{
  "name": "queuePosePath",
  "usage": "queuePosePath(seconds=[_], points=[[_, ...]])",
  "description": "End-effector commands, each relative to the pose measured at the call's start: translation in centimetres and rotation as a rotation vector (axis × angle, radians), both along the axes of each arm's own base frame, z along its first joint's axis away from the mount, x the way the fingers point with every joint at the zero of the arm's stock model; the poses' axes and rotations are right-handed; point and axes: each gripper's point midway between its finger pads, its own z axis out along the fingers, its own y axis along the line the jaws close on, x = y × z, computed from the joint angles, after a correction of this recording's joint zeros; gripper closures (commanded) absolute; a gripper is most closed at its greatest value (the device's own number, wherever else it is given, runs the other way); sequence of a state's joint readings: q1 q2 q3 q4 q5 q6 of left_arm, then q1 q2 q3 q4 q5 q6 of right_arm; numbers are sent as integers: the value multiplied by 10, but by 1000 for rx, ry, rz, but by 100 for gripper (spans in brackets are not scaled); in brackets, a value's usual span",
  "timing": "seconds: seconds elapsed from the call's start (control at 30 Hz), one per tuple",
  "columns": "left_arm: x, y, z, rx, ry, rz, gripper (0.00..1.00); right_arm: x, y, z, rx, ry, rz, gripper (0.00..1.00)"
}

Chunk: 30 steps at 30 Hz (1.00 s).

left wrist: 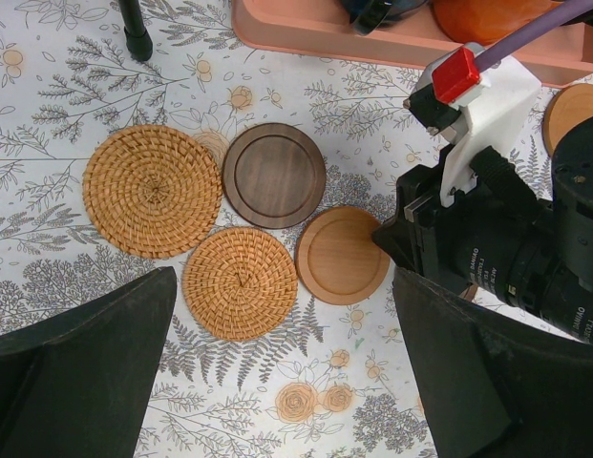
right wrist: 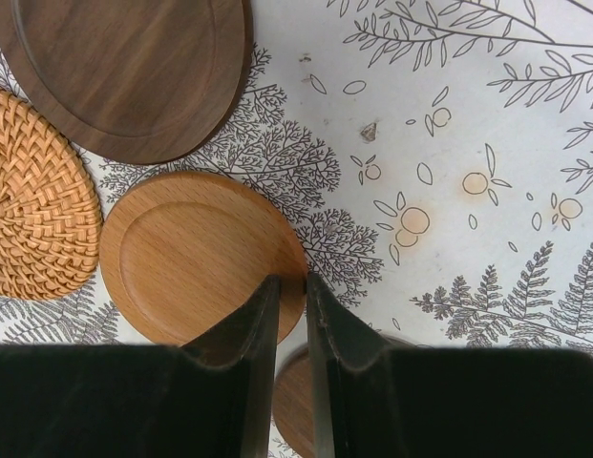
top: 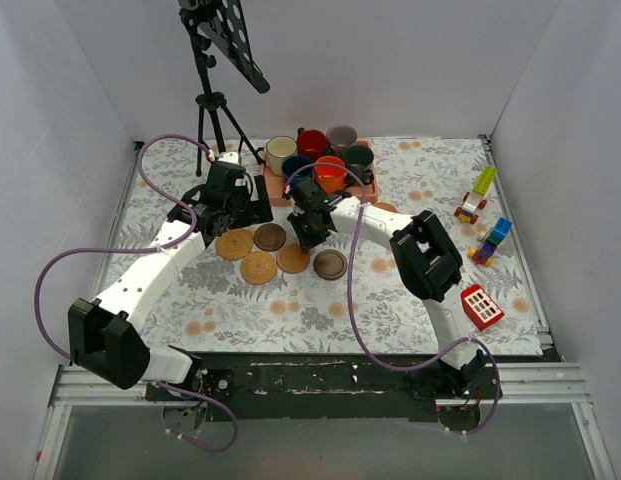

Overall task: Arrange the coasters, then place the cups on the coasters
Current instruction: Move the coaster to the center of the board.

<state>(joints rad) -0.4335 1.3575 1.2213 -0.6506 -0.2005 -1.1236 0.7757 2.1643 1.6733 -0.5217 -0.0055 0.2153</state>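
Currently: right gripper (right wrist: 291,281), jaws narrowed at the rim of the tan wooden coaster (right wrist: 191,253) — hold unclear; left gripper (left wrist: 282,277), agape overhead — likely hazard: rim slips free, disc shoves the adjoining woven coaster (right wrist: 33,200) askew.

This is a robotics lab test cell. Plain white panel walls (top: 60,120) box in a table whose worktop is covered by a floral printed cloth (top: 290,310). A white-and-black left arm (top: 150,270) and right arm (top: 430,265), trailing purple cables (top: 38,295), are bolted to a mounting rail (top: 320,380) along the near edge, and a black tripod (top: 212,110) stands by the far edge, toward the left corner.
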Motion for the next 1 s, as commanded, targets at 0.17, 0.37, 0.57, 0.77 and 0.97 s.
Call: queuePosePath(seconds=[0.17,0.37,0.57,0.77,0.97], points=[[1,6,12,3,-35,19,2,10,5,8,-3,-46,-21,74],[2,6,12,4,-34,17,2,13,4,17,1,-72,-29,73],[1,6,11,4,-31,16,2,14,7,29,33,-95,-21,69],[2,5,10,2,-27,14,2,14,15,42,91,-118,12,66],[1,4,9,-1,-21,13,2,6,38,70,242,-146,114,56]])
